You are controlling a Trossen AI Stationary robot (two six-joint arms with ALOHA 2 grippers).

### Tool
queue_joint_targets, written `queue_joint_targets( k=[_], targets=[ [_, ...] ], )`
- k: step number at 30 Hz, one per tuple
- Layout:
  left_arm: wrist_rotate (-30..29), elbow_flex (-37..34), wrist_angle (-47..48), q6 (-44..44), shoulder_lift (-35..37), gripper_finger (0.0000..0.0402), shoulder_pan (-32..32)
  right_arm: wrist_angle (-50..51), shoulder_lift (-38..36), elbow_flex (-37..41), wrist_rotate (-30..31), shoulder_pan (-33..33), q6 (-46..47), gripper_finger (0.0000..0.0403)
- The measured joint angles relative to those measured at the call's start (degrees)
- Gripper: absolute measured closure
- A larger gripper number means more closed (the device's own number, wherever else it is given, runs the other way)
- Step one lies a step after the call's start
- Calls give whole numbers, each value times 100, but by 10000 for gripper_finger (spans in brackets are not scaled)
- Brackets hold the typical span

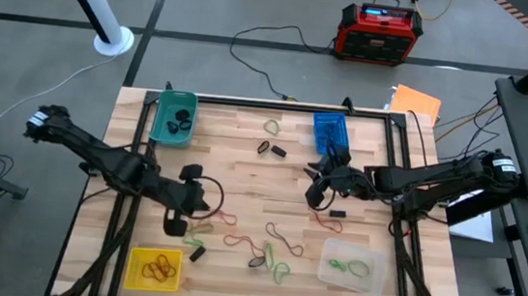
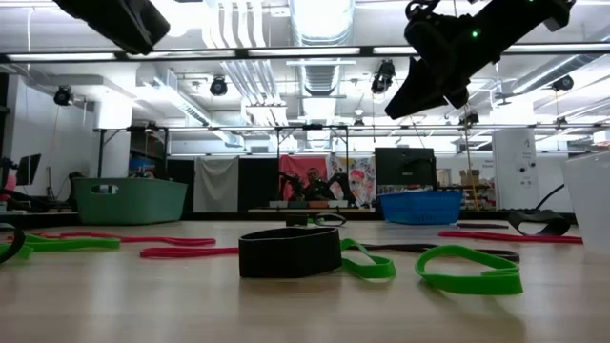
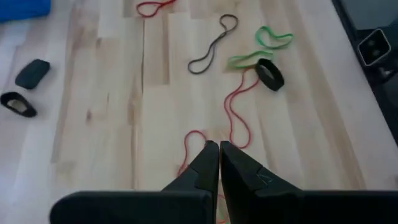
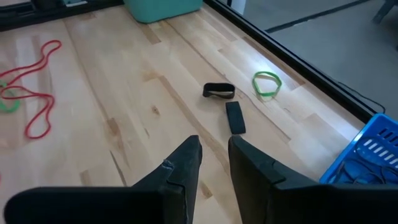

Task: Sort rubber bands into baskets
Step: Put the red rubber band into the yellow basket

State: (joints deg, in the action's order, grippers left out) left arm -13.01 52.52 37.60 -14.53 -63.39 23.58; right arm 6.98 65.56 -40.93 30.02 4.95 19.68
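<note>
Rubber bands in red, green and black lie scattered over the wooden table. My left gripper hangs over the near middle, shut on nothing. My right gripper is raised over the right middle beside the blue basket, open with nothing between its fingers. The teal basket holds black bands, the yellow basket red-orange ones, and the clear basket a green one. My left gripper holds nothing between its two fingertips. The fingers slant down from the table's left. A red band lies on the table beside a black band.
Two black bands and a green one lie ahead of my right gripper near the far edge. A cluster of green, black and red bands lies near the front. A black frame rail runs along the far edge.
</note>
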Motion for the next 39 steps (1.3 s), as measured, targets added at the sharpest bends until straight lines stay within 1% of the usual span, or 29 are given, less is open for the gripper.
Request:
queue_joint_targets(
  k=[3, 9, 14, 25, 29, 33, 39],
  targets=[
    [-5, -7, 48, -416, -188, 401, 2, 2, 0, 0, 0, 47, 28, 328],
    [1, -7, 321, -1635, -776, 401, -5, 0, 0, 0, 0, 118, 31, 321],
    [-1, -7, 298, -2167, -1352, 383, -5, 0, 0, 0, 0, 134, 40, 314],
    [-3, -16, 208, -2205, -2476, 301, -1, 0, 0, 0, 0, 227, 41, 321],
    [-288, -14, 206, -2124, -2738, 279, -4, 0, 0, 0, 0, 234, 35, 315],
    [-350, -15, 203, -2060, -2932, 265, -53, 0, 1, 0, 0, 234, 22, 309],
    [-350, -29, 179, -2056, -3239, 263, -77, 0, 0, 0, 0, 232, -26, 309]
  ],
)
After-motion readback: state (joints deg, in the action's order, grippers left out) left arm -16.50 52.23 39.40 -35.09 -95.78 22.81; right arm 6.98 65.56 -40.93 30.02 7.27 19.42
